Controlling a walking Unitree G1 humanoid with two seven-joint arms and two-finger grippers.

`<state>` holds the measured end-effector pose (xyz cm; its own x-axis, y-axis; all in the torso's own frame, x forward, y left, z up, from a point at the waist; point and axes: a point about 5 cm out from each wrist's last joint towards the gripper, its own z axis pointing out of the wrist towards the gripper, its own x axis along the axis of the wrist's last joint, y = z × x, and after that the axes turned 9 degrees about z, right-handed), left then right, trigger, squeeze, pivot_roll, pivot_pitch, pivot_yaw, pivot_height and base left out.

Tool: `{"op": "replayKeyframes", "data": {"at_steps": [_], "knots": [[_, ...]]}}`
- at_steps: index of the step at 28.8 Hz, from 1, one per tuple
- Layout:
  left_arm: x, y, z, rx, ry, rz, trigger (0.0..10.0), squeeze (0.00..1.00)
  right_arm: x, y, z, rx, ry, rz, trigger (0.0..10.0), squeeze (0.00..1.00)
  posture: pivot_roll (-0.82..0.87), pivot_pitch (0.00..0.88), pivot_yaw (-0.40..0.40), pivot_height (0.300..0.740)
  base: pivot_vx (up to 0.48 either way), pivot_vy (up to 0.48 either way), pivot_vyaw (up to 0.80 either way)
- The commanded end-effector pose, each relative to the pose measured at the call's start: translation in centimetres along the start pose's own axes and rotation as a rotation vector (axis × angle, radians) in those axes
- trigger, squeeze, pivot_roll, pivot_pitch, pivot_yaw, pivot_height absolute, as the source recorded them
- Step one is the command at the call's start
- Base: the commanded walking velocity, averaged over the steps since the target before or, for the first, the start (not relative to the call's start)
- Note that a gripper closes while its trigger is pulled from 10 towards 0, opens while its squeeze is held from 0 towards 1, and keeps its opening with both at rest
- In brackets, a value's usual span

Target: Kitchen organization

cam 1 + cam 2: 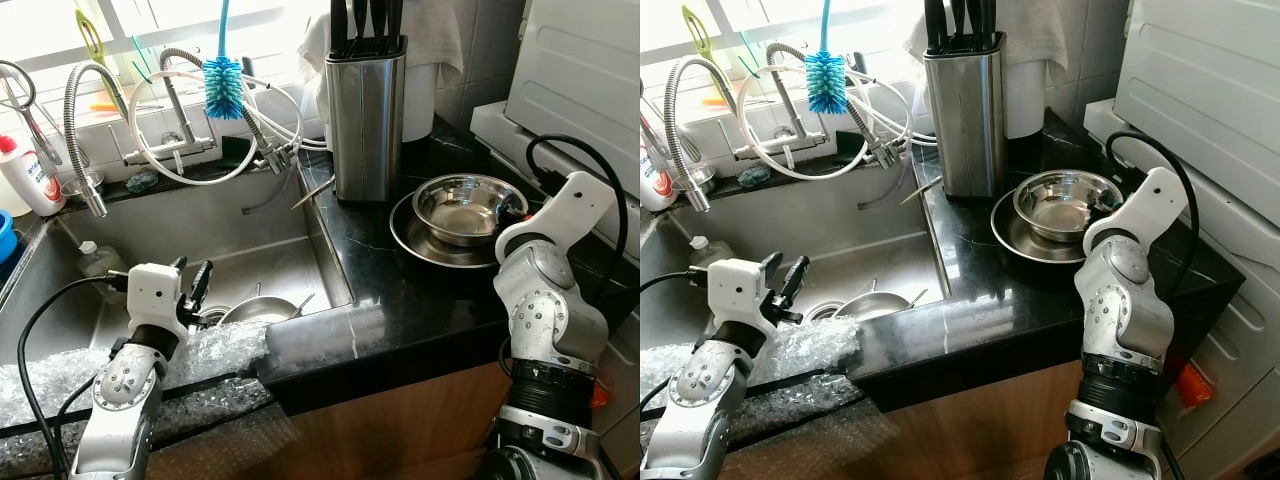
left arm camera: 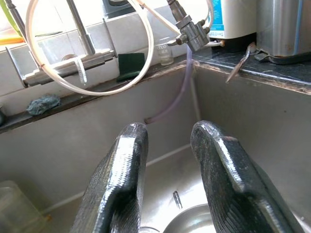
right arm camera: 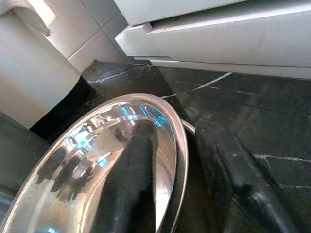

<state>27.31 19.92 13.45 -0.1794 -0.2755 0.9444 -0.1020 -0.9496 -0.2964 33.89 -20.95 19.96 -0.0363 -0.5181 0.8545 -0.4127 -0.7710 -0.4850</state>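
Straddling the rim of the steel bowl (image 1: 468, 207), the right end effector (image 3: 182, 179) has one finger inside the bowl and the other outside on the black surface (image 1: 420, 300); the fingers are parted around the rim and I judge they have not yet clamped on it. The bowl sits nested in a wider steel plate (image 1: 420, 243) near the surface's back right corner, just beside the knife block (image 1: 366, 115) and in front of the white appliance (image 1: 590, 80).

The left end effector (image 2: 167, 160) hovers over the sink (image 1: 190, 225) with its fingers apart and nothing between them. Below it, in the basin near the sink's front edge, lie another steel dish (image 1: 262, 308) and some cutlery. A small bottle (image 1: 98, 259) lies at the basin's left side, and a blue brush (image 1: 224, 85) hangs by the tap (image 1: 85, 140).

The tidying looks barely begun: bowl and plate are on the surface, dishes remain in the sink, and nothing is being carried. What is left is likely closing on the bowl, lifting it, and putting it away.
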Motion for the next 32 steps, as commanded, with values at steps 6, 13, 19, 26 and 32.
{"op": "replayKeyframes", "data": {"at_steps": [6, 13, 19, 26, 32], "knots": [[-0.2, 0.3, 0.2, -0.028, -0.027, 0.004, 10.0, 0.00, -0.6, -0.8, 0.1, 0.016, -0.063, -0.041, 10.0, 0.00, -0.08, 0.000, 0.129, 0.740, 0.000, 0.000, 0.00], [-0.2, 0.4, 0.3, -0.024, -0.025, -0.002, 10.0, 0.00, 0.2, -0.8, 0.3, 0.019, -0.027, -0.166, 10.0, 0.00, -0.08, 0.000, 0.127, 0.740, 0.000, 0.000, 0.00], [-0.2, 0.5, 0.4, -0.023, -0.024, -0.012, 10.0, 0.00, 1.0, -0.8, 0.3, 0.026, -0.015, -0.210, 10.0, 1.00, -0.09, 0.000, 0.127, 0.740, 0.000, 0.000, 0.00], [-0.2, 0.6, 0.5, -0.026, -0.024, -0.017, 10.0, 0.00, 1.3, -0.7, 0.5, 0.035, -0.021, -0.246, 10.0, 0.00, -0.09, 0.000, 0.125, 0.740, 0.000, 0.000, 0.00], [-0.2, 0.7, 0.6, -0.025, -0.027, -0.018, 10.0, 0.00, 1.2, -0.5, 0.5, 0.036, -0.039, -0.269, 10.0, 0.99, -0.09, 0.000, 0.121, 0.740, 0.000, 0.000, 0.00]]}}
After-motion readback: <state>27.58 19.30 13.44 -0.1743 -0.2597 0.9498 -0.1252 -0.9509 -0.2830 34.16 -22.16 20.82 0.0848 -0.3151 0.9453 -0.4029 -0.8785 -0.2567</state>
